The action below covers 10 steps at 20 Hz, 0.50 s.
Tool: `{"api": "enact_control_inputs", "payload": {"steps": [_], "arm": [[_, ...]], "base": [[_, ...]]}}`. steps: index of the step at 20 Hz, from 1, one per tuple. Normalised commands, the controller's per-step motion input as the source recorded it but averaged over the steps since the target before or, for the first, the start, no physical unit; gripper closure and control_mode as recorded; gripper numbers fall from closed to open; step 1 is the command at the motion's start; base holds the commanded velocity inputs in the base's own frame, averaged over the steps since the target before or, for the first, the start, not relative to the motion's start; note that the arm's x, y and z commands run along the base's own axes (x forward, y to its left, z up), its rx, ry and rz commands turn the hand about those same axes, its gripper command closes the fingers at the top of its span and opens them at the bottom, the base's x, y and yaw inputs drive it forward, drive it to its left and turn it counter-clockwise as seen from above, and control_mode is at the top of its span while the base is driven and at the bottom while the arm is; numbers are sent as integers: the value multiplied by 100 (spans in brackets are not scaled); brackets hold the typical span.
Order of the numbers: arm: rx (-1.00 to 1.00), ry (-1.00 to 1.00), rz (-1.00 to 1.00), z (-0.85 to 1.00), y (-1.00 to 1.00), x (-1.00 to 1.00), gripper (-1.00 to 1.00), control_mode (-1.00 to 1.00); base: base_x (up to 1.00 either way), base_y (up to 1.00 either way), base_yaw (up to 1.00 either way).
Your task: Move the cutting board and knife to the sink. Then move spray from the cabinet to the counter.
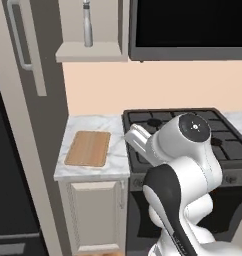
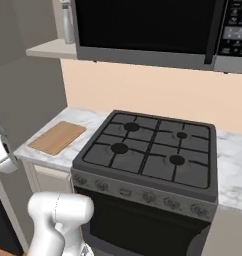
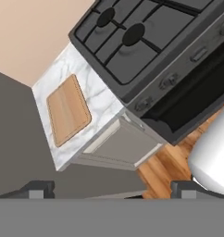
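My gripper [image 3: 111, 187] hangs wide open and empty, so nothing is done yet: the cutting board [image 1: 88, 148] lies on the counter [image 1: 115, 160] beside the stovetop [image 2: 148, 147], and the spray [image 1: 87, 24] stands on the cabinet [image 1: 90, 50] shelf above.

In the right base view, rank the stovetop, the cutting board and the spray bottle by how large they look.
1. stovetop, by far the largest.
2. cutting board.
3. spray bottle, smallest, though it stands farther back and is cut off at the top.
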Motion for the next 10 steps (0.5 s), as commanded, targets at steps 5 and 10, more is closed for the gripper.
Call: {"api": "enact_control_inputs", "payload": {"steps": [5, 10], "arm": [[0, 0, 0, 0, 0, 0, -100, 100], [0, 0, 0, 0, 0, 0, -100, 100]], "base": [[47, -1, 15], [56, 0, 13]]}}
